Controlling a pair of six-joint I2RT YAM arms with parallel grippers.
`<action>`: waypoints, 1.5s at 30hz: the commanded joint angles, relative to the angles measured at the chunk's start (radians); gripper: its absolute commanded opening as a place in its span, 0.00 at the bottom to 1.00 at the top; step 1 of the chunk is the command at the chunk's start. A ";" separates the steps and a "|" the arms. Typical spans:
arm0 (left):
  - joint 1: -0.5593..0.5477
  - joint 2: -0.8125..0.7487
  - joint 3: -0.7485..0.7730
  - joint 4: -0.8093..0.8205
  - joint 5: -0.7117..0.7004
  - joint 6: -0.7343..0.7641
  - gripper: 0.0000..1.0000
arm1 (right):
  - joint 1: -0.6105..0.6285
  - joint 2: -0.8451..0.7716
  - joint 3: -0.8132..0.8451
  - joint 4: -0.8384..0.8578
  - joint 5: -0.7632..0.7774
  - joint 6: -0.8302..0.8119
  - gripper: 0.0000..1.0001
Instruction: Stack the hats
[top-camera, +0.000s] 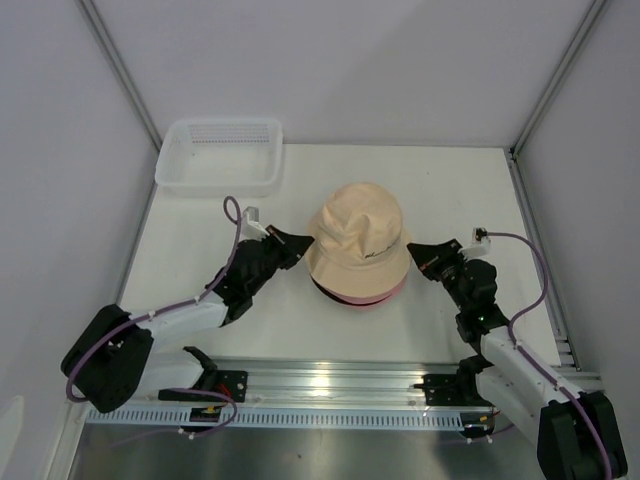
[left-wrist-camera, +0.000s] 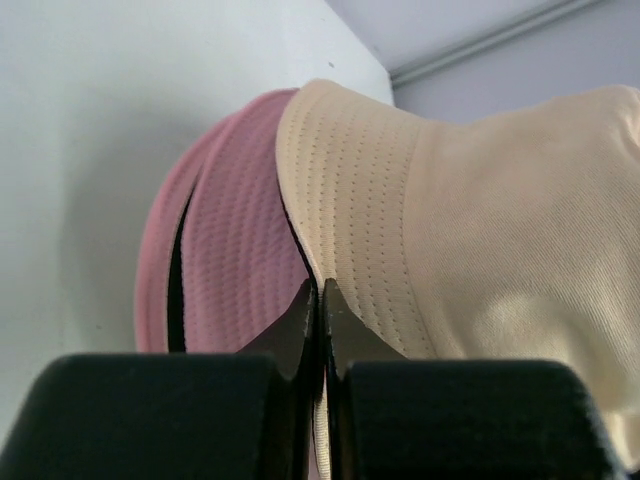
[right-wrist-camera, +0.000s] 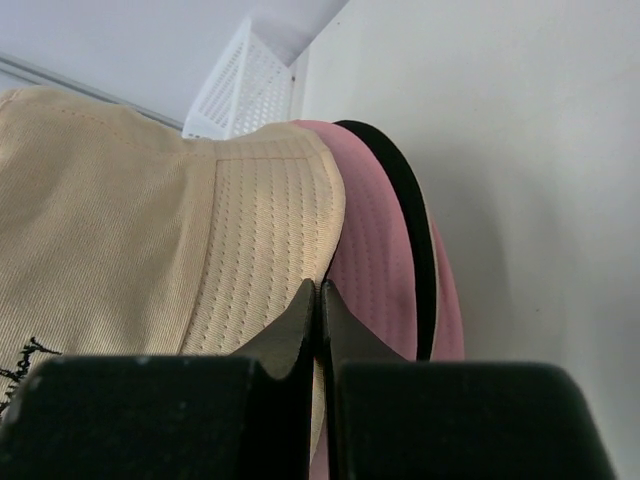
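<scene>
At the worktop (top-camera: 190, 250) centre, a beige bucket hat (top-camera: 357, 235) (atop pink hats (right-wrist-camera: 370, 250) and black hat (right-wrist-camera: 405, 200)) is brim-pinched by left hand (left-wrist-camera: 320, 290) and right hand (right-wrist-camera: 318, 288).

Dark script (top-camera: 374, 255) on beige hat (top-camera: 357, 222), illegible

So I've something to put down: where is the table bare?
Bare white tabletop: right of the white plastic mesh basket, behind the beige fabric bucket hat; also between hat and metal rail. Crowded mid-table: left gripper and right gripper pinch its brim.
</scene>
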 joint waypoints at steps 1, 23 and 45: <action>-0.036 0.051 0.027 -0.176 -0.192 0.115 0.01 | 0.005 0.012 -0.019 -0.010 0.093 -0.091 0.00; -0.165 0.266 -0.251 0.727 -0.195 0.575 0.01 | 0.103 -0.003 -0.088 0.235 0.268 -0.384 0.00; -0.207 0.448 -0.040 0.399 -0.448 0.589 0.01 | 0.104 0.190 -0.168 0.439 0.345 -0.444 0.00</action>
